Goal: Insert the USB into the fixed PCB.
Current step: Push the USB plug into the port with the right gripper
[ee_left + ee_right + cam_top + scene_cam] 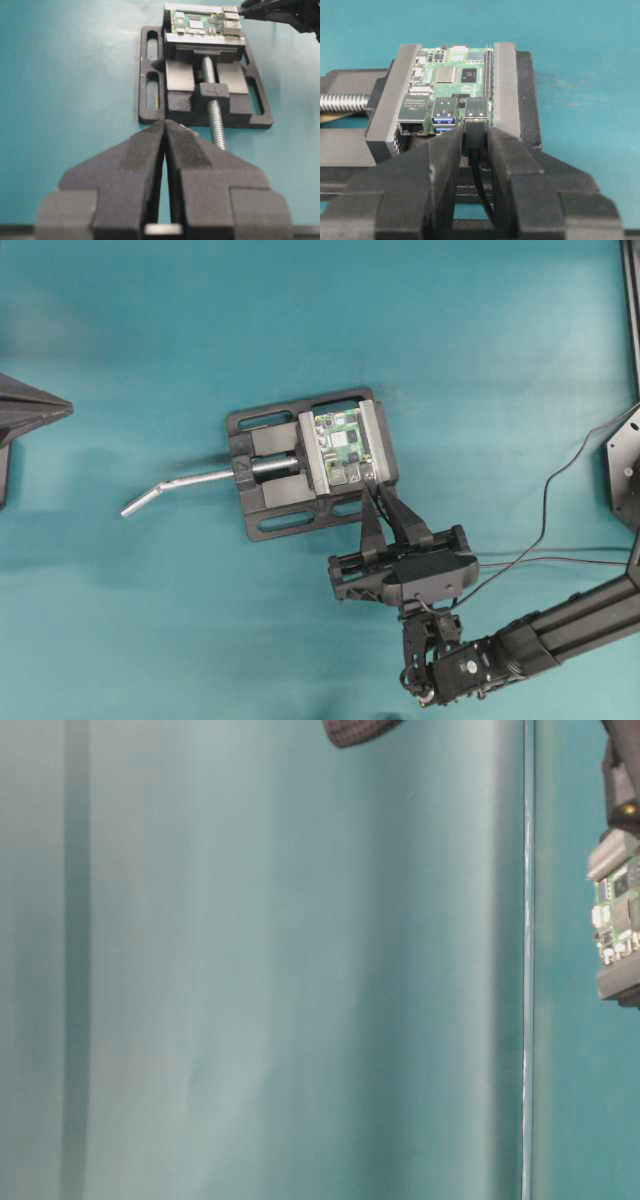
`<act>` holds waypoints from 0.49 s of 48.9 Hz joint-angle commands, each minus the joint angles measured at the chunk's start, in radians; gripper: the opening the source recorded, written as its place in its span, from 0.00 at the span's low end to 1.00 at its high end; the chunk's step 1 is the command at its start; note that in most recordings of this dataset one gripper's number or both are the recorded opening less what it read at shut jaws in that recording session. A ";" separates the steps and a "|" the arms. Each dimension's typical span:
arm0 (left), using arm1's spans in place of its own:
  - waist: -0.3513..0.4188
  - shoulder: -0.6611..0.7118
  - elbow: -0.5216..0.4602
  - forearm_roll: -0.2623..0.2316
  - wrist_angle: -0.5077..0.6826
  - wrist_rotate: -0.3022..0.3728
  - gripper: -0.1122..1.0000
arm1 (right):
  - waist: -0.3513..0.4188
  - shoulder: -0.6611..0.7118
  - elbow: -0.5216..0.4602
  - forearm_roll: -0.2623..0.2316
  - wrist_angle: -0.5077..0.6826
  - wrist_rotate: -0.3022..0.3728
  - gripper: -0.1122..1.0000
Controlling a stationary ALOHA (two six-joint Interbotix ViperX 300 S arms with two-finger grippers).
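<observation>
Overhead view: the right gripper (372,502) stands at the near edge of the black vise (270,472), its tips against the green board (342,448) clamped between the vise's grey blocks. The vise's bent silver handle (175,485) sticks out on the far side from that gripper. A thin black cable (548,502) trails off behind the arm across the teal surface (150,340). The left gripper (30,412) sits well apart at the edge of the view.

Table-level view: only a slice of the board (618,915) shows at the right border; most else is blurred teal.

Left wrist view: the left gripper (165,135) is clenched, fingers pressed together with nothing between them. The vise (205,95) lies straight ahead of it.

Right wrist view: the right gripper (475,145) is grasping the USB plug (475,132), its cable (482,190) running back between the fingers. The plug's front end sits directly at the silver port (476,109) on the board's (455,75) near edge; how deep it is seated, I cannot tell.
</observation>
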 commanded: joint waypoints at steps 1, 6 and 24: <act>0.003 0.008 -0.014 0.003 -0.005 -0.006 0.10 | -0.055 -0.034 -0.006 -0.023 -0.014 0.002 0.29; 0.003 0.008 -0.014 0.003 -0.005 -0.006 0.10 | -0.055 -0.034 -0.008 -0.025 -0.012 0.000 0.29; 0.003 0.008 -0.014 0.003 -0.005 -0.006 0.10 | -0.048 -0.034 -0.003 -0.025 -0.012 0.002 0.29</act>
